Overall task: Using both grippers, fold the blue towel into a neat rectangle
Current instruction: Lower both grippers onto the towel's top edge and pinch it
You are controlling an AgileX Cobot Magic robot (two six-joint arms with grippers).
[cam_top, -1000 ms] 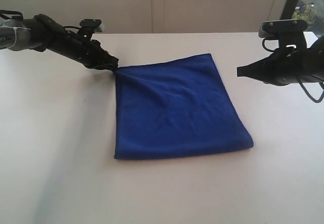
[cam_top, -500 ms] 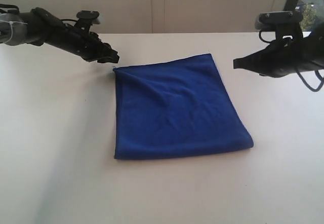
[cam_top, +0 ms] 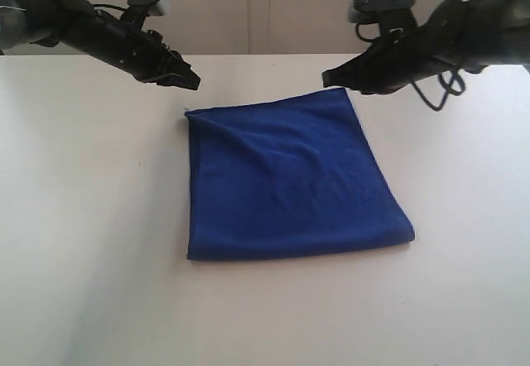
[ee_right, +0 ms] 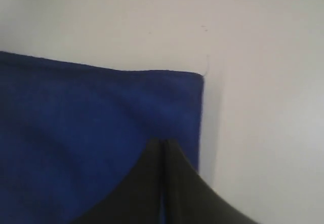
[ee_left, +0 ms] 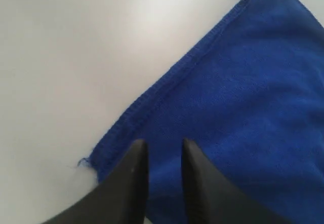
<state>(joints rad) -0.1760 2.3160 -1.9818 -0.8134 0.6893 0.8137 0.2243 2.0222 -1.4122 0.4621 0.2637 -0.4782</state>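
The black left gripper (ee_left: pixel 162 145) hung slightly open, the black right gripper (ee_right: pixel 161 142) shut, both empty, near a soft blue cloth towel (cam_top: pixel 281 175) on a white table (cam_top: pixel 91 217).

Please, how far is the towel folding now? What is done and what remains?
Done: the blue towel lies flat, apparently folded once, fold nearest the camera. In hand: nothing; the left gripper, jaws apart, and the shut right gripper hover over its far corners. Left: smoothing the rumpled far-left corner, perhaps another fold.

Left gripper (cam_top: pixel 195 84) released the blue towel (cam_top: pixel 290 175) and lifted; right gripper (cam_top: pixel 326 79) swung toward it.
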